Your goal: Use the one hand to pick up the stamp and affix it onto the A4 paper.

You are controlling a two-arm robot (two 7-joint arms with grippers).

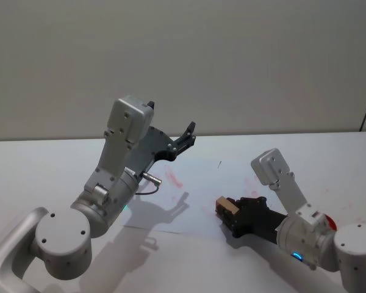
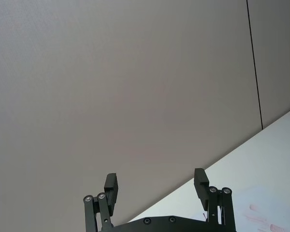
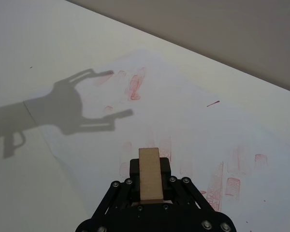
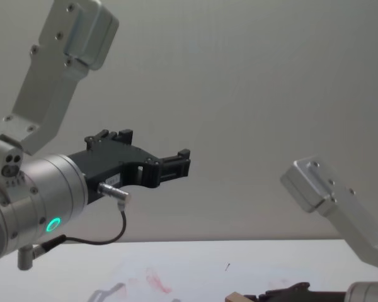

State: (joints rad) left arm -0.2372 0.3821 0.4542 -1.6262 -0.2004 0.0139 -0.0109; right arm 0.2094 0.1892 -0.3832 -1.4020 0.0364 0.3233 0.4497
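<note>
The right claw is reaching in from the lower centre of the frame, gripping the stamp (a light-tan block, seen end-on) from both sides. Beyond it, the A4 paper is lying flat on the desk, showing faint red smudges. A claw-shaped shadow is falling across the frame's left, overlapping the paper's edge.

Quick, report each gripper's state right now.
Left gripper: jaws open, empty, held up high.
Right gripper: shut on the stamp, over the A4 paper.
</note>
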